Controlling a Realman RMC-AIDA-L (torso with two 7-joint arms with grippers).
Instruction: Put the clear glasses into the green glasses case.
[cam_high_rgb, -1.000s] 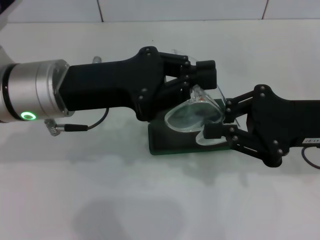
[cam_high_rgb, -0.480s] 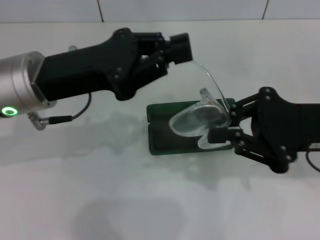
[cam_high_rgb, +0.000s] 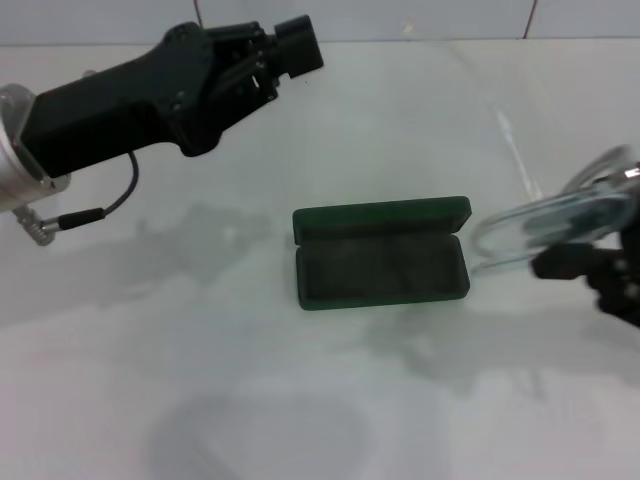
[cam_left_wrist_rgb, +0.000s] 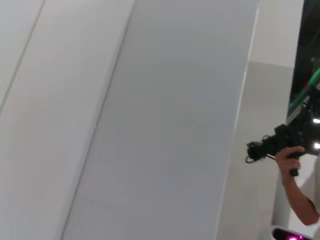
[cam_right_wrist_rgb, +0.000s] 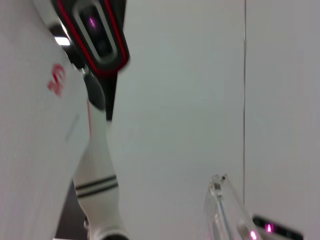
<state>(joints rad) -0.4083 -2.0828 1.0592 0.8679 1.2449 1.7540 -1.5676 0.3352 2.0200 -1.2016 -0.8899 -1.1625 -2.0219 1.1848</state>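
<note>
The green glasses case (cam_high_rgb: 380, 255) lies open in the middle of the white table, lid folded back, dark lining showing and nothing inside. The clear glasses (cam_high_rgb: 553, 216) hang above the table to the right of the case, one clear arm (cam_high_rgb: 512, 145) pointing away toward the wall. My right gripper (cam_high_rgb: 585, 245) is shut on them at the right edge of the head view, with one black finger (cam_high_rgb: 562, 263) under the lens. A clear part of the glasses (cam_right_wrist_rgb: 223, 210) shows in the right wrist view. My left gripper (cam_high_rgb: 298, 45) is raised at the far left, shut and holding nothing.
A white wall rises behind the table (cam_high_rgb: 300, 400). A cable (cam_high_rgb: 110, 205) hangs from my left arm. The left wrist view shows only wall panels and a person's hand holding a black device (cam_left_wrist_rgb: 280, 145). My own white body (cam_right_wrist_rgb: 95, 150) fills part of the right wrist view.
The left gripper has let go of the glasses arm and pulled back up and to the left. The right gripper has carried the glasses off the case, to the right.
</note>
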